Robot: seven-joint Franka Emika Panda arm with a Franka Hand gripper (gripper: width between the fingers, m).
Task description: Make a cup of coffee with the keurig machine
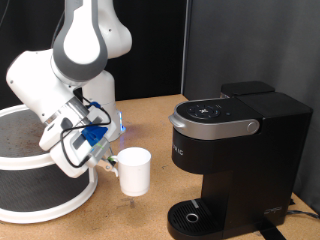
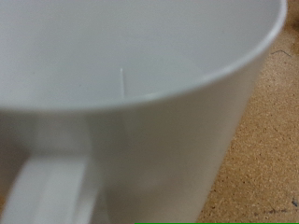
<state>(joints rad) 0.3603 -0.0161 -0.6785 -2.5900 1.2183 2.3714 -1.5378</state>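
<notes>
The fingertips of the gripper point(image 1: 106, 163) are closed on the handle of the cup, and the wrist view is showing almost only the white wall of the cup point(image 2: 140, 112), blurred and cut off by the edges. A round white tray point(image 1: 40, 205) is standing at the exterior view's left under the arm, and the keurig machine point(image 1: 235, 160) is standing at the right, apart from the cup. The cup is held upright by the gripper, slightly above the cork table point(image 1: 150, 215), between the tray and the machine.
</notes>
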